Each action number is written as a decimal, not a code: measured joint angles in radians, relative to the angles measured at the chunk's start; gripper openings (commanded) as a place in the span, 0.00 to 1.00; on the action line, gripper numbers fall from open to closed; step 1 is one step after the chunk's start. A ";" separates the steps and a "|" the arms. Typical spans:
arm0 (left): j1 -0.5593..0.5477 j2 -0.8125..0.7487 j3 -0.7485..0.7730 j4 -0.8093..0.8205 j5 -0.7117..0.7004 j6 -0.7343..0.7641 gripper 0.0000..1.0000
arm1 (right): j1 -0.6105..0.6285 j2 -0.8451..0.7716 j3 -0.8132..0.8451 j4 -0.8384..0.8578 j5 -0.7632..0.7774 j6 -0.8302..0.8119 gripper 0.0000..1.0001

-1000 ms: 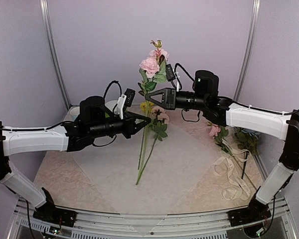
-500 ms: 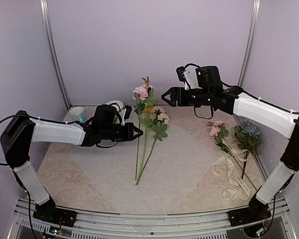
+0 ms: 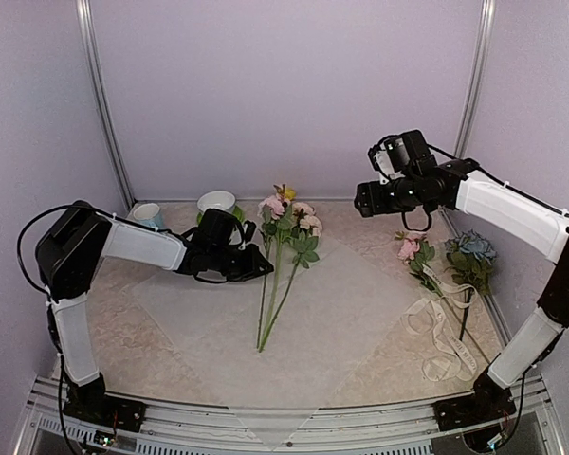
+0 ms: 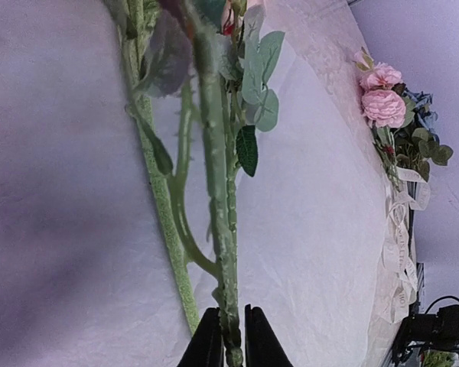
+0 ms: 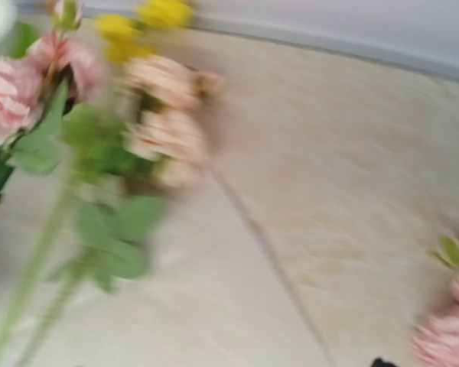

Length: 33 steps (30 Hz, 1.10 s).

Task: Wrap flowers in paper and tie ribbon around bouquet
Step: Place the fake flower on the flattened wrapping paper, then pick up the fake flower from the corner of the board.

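Note:
The flowers (image 3: 286, 216) lie on the paper (image 3: 346, 318), pink and yellow heads toward the back, stems pointing to the front. My left gripper (image 3: 264, 272) is low on the paper beside them. In the left wrist view its jaws (image 4: 229, 340) close narrowly round a green stem (image 4: 216, 191). My right gripper (image 3: 362, 199) hangs above the table to the right of the blooms, open and holding nothing. Its wrist view is blurred and shows the flower heads (image 5: 161, 130) from above. The ribbon (image 3: 441, 332) lies loose at the right.
A pink rose stem (image 3: 410, 248) and a blue hydrangea stem (image 3: 472, 248) lie on the table at the right, beside the ribbon (image 4: 402, 229). A pale blue cup (image 3: 149, 216) and a white cup (image 3: 216, 202) stand at the back left.
The rose stem, held upright high by both grippers, has come down onto the paper. The left arm lowered with it. The right gripper let go and pulled back to the right.

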 measured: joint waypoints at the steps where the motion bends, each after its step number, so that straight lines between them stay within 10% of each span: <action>1: 0.000 0.013 0.005 0.000 0.002 -0.003 0.18 | -0.016 -0.001 -0.007 -0.011 0.006 -0.001 0.78; 12: 0.011 0.050 0.013 -0.005 0.000 -0.023 0.44 | -0.078 -0.003 -0.079 -0.082 0.032 -0.019 0.78; 18: 0.000 0.042 0.013 -0.022 -0.056 -0.003 0.97 | -0.177 0.002 -0.085 -0.142 0.053 -0.022 0.52; 23: -0.037 -0.039 0.015 -0.089 -0.201 0.051 0.99 | -0.255 0.058 -0.127 -0.209 0.084 -0.017 0.48; 28: -0.104 -0.181 0.015 -0.108 -0.375 0.133 0.99 | -0.269 0.147 -0.180 -0.238 0.084 -0.027 0.76; 33: -0.169 -0.303 0.004 -0.079 -0.488 0.228 0.99 | -0.281 0.224 -0.169 -0.209 0.081 -0.087 0.80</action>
